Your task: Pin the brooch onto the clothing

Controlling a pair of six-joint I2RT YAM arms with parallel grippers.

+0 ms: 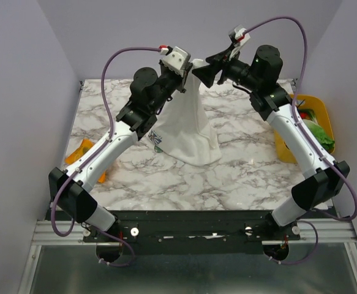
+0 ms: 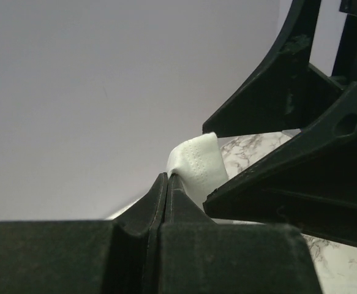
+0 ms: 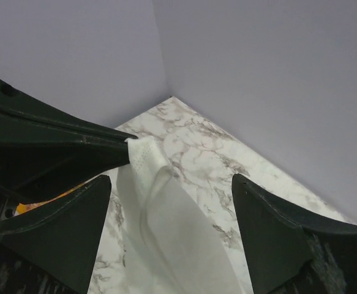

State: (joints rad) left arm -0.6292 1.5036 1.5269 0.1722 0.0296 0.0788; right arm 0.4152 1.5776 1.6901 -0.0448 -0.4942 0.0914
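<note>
One small pinch is carrying everything: the left gripper (image 1: 186, 68) is clamping the T-shirt (image 1: 187, 128) by its edge, hanging it over the table (image 1: 245, 165), while the right gripper (image 1: 204, 73) is gaping open beside it. A green brooch is showing at the shirt's lower edge. That thin bite could slip and dump the shirt.

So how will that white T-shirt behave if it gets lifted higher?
Probably floppy: the T-shirt hangs in a limp cone from the left gripper, its bottom resting on the table. Likely light: a pinch on one hem holds it up.
</note>
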